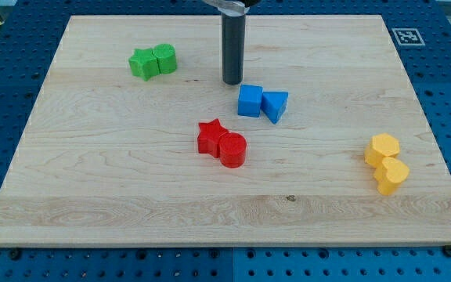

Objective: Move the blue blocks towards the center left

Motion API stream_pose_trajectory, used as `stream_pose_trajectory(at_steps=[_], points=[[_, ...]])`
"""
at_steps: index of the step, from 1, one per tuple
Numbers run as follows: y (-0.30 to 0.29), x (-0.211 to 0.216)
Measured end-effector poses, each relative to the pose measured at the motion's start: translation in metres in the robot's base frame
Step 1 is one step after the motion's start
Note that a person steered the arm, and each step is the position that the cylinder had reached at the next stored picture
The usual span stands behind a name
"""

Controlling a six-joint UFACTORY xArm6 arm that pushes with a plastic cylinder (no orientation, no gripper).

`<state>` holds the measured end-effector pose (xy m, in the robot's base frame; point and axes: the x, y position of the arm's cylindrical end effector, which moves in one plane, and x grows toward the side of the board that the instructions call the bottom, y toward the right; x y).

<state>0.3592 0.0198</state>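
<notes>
My tip [232,81] on bare board, just above-left of touching blue cube [250,101], blue triangle [274,105]

The dark rod comes down from the view's top edge and stands upright — straight, with no visible tilt. A pale metal collar caps its upper end, cut off by the frame. My tip [232,81] rests at board level just above and slightly to the view's left of the blue cube [250,101] — close beside it, with a thin strip of wood showing between them.
</notes>
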Motion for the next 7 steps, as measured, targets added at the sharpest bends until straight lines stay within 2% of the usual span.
stream_pose_trajectory(at_steps=[1,2,3,4,6,7], points=[[0.077,0.001],[0.143,0.028],[0.134,0.072],[0.098,0.074],[-0.004,0.042],[-0.021,0.04]])
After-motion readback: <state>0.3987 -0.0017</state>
